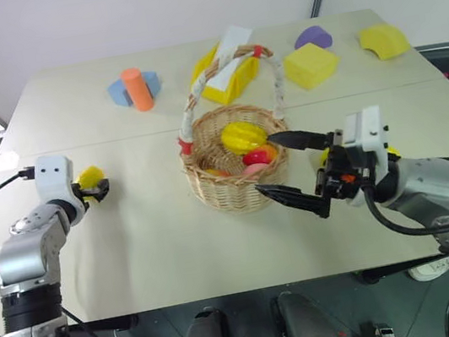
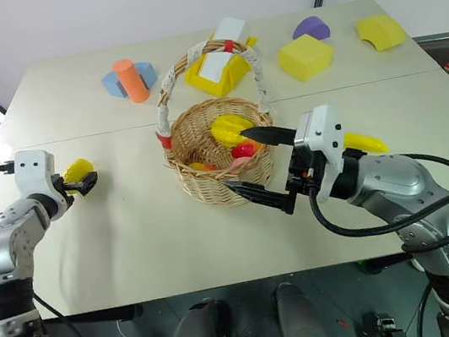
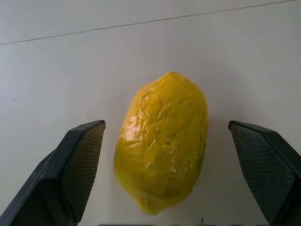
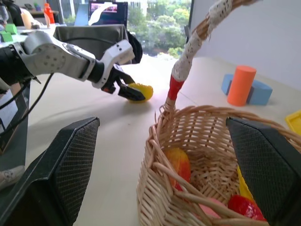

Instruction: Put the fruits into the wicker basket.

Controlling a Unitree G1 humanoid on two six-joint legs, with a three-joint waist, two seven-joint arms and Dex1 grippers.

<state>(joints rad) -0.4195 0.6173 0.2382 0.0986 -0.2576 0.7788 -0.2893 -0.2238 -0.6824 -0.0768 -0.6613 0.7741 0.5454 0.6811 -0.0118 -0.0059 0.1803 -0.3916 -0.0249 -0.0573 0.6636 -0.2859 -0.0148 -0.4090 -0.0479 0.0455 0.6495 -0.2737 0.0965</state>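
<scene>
At the left of the frame, the left tool (image 1: 100,189) stands wide open on the worktop (image 1: 135,251), its two fingers (image 3: 80,165) straddling the lemon (image 3: 162,141) without touching it. In the middle sits the wicker basket (image 1: 232,189), holding a ridged yellow fruit (image 1: 242,136) and a red fruit (image 1: 261,156). At the basket's right rim hangs the right tool (image 1: 289,171), wide open and empty, one finger over the rim and one against the outer wall. Behind that tool, right of the basket, lies the banana (image 2: 364,142).
</scene>
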